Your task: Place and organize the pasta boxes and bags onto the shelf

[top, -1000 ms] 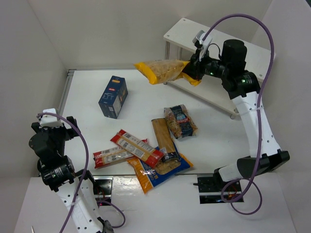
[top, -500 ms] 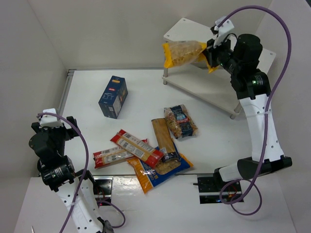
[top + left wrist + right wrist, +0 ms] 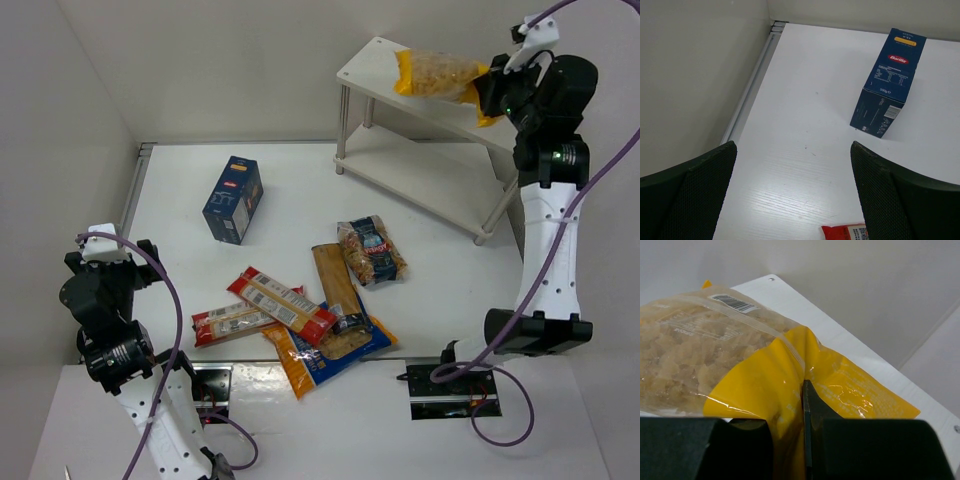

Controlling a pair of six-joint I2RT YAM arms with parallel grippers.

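The right end effector has carried the yellow bag above the shelf.

Left arm, right arm: white links, black joints, purple cables. Green LEDs on right. Left fingers black, mesh-textured.

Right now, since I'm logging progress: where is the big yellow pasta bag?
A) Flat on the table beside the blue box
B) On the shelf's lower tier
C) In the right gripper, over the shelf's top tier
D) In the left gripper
C: the right gripper is shut on one end of the yellow bag, which hangs over the top tier of the shelf.
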